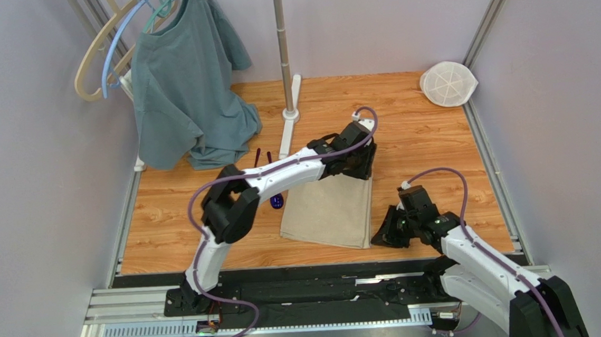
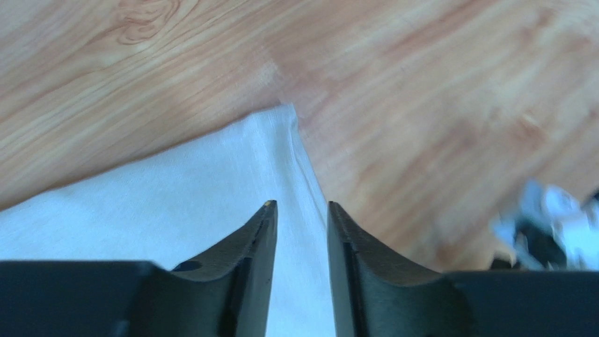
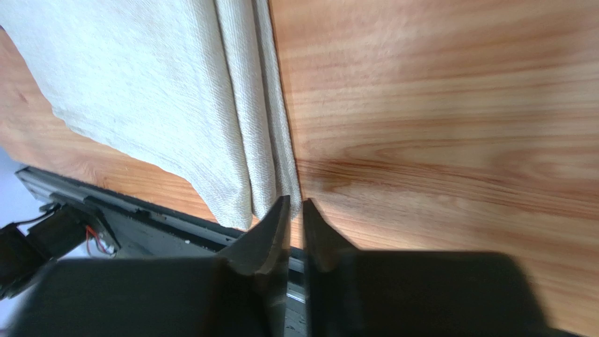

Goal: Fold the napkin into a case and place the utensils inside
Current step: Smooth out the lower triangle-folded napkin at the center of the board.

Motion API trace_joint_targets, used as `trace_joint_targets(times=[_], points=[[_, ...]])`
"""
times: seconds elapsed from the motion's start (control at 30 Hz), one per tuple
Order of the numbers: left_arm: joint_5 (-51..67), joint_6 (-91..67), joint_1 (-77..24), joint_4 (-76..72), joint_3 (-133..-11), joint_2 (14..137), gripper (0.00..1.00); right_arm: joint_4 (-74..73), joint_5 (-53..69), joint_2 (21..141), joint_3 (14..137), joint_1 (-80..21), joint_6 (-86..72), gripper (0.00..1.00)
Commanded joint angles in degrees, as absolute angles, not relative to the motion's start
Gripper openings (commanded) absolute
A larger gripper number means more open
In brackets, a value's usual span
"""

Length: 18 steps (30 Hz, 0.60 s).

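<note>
We log napkin (image 1: 326, 210) folded flat on table (image 1: 421, 144), left gripper (image 2: 301, 205) fingers apart over its far right corner, right gripper (image 3: 295, 200) nearly closed at near right corner, hold on cloth unclear, spoons (image 1: 277, 202) just left of napkin

Bright even light, soft-focus wrist views.

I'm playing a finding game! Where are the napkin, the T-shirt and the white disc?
napkin (image 1: 327, 213), top view, middle of the cloth.
T-shirt (image 1: 183, 89), top view, its chest.
white disc (image 1: 449, 83), top view, its centre.
</note>
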<state>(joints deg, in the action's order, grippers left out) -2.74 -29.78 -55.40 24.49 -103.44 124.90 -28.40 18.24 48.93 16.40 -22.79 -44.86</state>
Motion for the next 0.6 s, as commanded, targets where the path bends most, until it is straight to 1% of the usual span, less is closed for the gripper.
trace_joint_targets(times=[0.0, 0.03, 0.07, 0.1, 0.13, 0.17, 0.2, 0.23, 0.27, 0.3, 0.33, 0.4, 0.43, 0.57], points=[[-0.44, -31.11, -55.28, 18.81, -93.90, 105.87, 0.32, -35.16, 8.26, 46.66, 24.68, -19.00, -43.52, 0.23], [-0.61, -31.55, -55.20, 17.24, -87.43, 103.47, 0.28, -34.37, 8.35, 48.06, 28.44, -17.33, -41.07, 0.28], [-0.79, -32.16, -55.20, 16.10, -84.14, 99.53, 0.11, -34.02, 9.65, 49.90, 30.22, -14.27, -39.39, 0.35], [-0.44, -34.00, -55.02, 15.04, -81.15, 98.10, 0.06, -31.58, 11.41, 54.62, 32.50, -13.02, -37.63, 0.40], [1.39, -34.80, -55.02, 12.25, -76.16, 97.04, 0.04, -30.25, 13.51, 57.10, 36.43, -12.14, -33.96, 0.41], [5.06, -35.33, -55.02, 11.17, -74.11, 96.16, 0.01, -29.36, 15.62, 59.48, 38.91, -11.35, -32.88, 0.38], [6.92, -36.99, -55.02, 8.20, -70.52, 96.15, 0.00, -28.31, 16.34, 64.64, 41.02, -10.99, -32.09, 0.33], [8.77, -37.70, -55.02, 6.52, -68.84, 96.24, 0.00, -27.52, 18.00, 66.95, 42.96, -10.64, -30.69, 0.28], [11.14, -38.40, -55.28, 4.68, -67.25, 96.59, 0.00, -26.55, 23.24, 69.58, 46.81, -10.11, -30.24, 0.14], [11.68, -39.19, -55.98, 1.09, -64.45, 96.77, 0.00, -23.76, 25.12, 71.52, 48.06, -10.11, -30.41, 0.06], [12.04, -39.20, -56.42, 0.36, -63.47, 97.03, 0.00, -22.51, 26.53, 75.63, 49.29, -10.11, -30.76, 0.02], [12.74, -39.20, -57.65, -2.54, -62.67, 99.13, 0.00, -23.02, 28.83, 79.78, 53.42, -10.11, -30.32, 0.00], [13.18, -39.29, -57.74, -3.16, -62.75, 100.01, 0.00, -22.77, 29.26, 83.37, 54.13, -10.02, -30.06, 0.00], [14.68, -40.34, -58.18, -5.09, -62.58, 103.97, 0.00, -21.62, 29.97, 89.80, 55.37, -9.41, -29.01, 0.00]])
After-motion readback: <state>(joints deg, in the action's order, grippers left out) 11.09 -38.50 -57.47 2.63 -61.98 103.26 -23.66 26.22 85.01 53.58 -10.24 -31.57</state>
